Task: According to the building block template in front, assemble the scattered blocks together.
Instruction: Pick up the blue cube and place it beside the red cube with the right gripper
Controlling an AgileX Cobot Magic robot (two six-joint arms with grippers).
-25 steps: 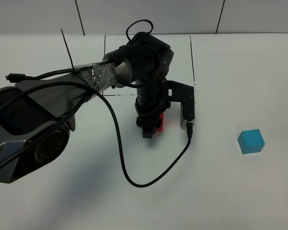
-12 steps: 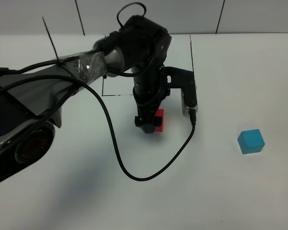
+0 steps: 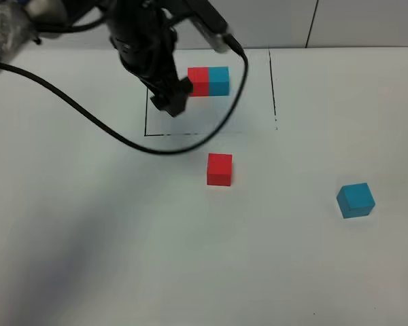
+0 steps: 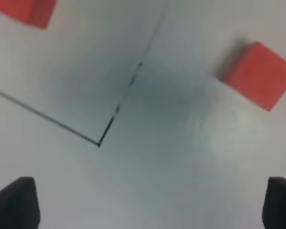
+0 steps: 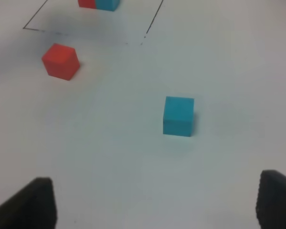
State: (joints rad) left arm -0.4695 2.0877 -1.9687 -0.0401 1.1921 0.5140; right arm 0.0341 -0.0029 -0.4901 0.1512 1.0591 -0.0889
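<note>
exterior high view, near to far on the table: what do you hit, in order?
cyan-blue cube → red cube → front line of the black rectangle → red-and-blue template bar

We've released the red cube (image 3: 219, 168); left gripper (image 3: 171, 102) lifted back to the frame (image 3: 145, 125) corner, jaws seemingly wide, template (image 3: 208, 81) now uncovered.
</note>
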